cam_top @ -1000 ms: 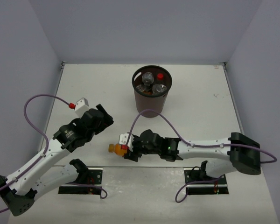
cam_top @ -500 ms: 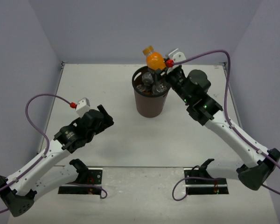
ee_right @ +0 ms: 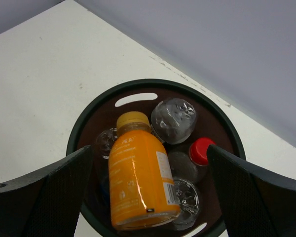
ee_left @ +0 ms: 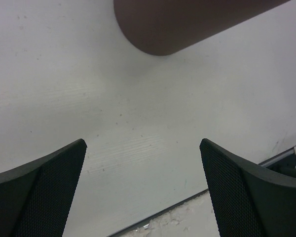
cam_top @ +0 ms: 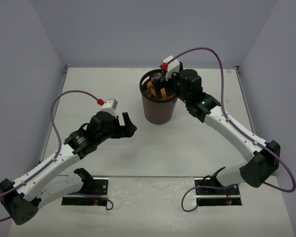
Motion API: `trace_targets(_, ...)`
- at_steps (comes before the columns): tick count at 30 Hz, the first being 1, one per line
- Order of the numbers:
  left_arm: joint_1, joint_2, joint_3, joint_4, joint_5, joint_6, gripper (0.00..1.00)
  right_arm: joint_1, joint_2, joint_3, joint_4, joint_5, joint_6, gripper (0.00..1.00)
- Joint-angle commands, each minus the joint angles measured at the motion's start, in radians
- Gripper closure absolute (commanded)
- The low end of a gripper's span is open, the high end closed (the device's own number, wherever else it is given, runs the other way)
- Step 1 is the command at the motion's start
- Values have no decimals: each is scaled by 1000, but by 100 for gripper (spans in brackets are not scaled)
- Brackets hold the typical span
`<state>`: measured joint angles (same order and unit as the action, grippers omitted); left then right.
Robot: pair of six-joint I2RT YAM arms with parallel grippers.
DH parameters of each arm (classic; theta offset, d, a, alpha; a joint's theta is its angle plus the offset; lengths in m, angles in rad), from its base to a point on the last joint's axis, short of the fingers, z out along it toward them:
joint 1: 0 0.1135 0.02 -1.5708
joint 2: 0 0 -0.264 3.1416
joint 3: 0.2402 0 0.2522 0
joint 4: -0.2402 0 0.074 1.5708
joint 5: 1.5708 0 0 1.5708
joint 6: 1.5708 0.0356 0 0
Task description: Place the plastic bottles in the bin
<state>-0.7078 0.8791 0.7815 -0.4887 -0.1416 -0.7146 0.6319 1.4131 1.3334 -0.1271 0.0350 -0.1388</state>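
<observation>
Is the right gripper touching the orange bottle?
Apart. In the right wrist view the right gripper has its jaws wide, a clear gap either side of the orange bottle in the bin.

The left pincer (ee_left: 142,143) hangs over the pale worktop (ee_left: 64,74), its dark meshed jaws spread wide with nothing between them. The brown bin (ee_left: 187,24) crosses the top of the view, well apart from the jaws. The worktop's edge shows at bottom right.

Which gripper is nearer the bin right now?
Right. The right gripper hangs over the mouth of the bin; the left gripper is apart, over the table to its left.
</observation>
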Motion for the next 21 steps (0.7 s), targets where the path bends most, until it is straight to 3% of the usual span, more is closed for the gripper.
trace_targets(1, 4, 28, 3, 81, 118, 105, 0, -6, -51, 28, 0, -22, 20, 1)
trace_targets(6, 4, 28, 5, 96, 93, 116, 0, -10, -90, 26, -6, -10, 58, 1)
trace_targets(9, 4, 37, 16, 79, 82, 123, 0, -37, -129, 21, -12, 57, 191, 1)
trace_targets(14, 4, 30, 23, 60, 30, 117, 0, -195, -223, -51, -33, 92, 380, 1)
trace_targets(17, 4, 30, 34, 40, -74, 98, 0, -285, -292, -163, -46, 193, 509, 1)
trace_targets(21, 2, 62, 76, -16, -258, 56, 0, -413, -380, -339, -126, 170, 666, 1)
